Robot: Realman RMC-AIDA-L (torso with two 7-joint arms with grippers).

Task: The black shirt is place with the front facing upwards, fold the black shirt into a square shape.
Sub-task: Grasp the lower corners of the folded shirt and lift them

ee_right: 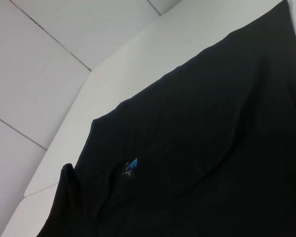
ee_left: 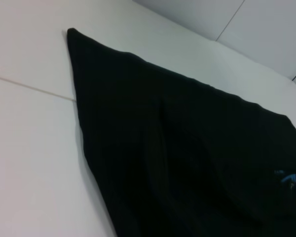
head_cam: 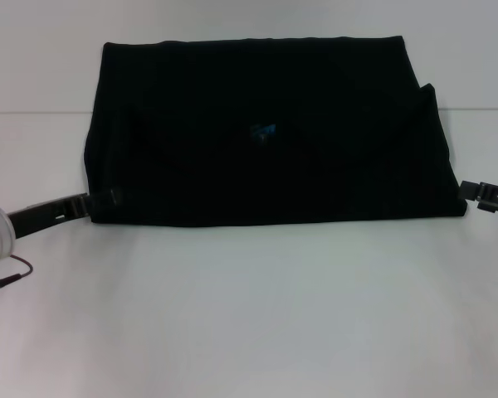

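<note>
One black shirt (head_cam: pixel 266 137), two grippers

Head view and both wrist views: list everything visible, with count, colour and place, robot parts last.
shirt: one, black, lying flat across the middle of the table, folded into a wide rectangle.
label: one, blue, on the shirt near its centre.
table: one, white, under the shirt.
cable: one, dark, on the table's left edge beside the left arm.
left gripper: one, black, at the shirt's near left corner.
right gripper: one, black, at the shirt's near right corner.
</note>
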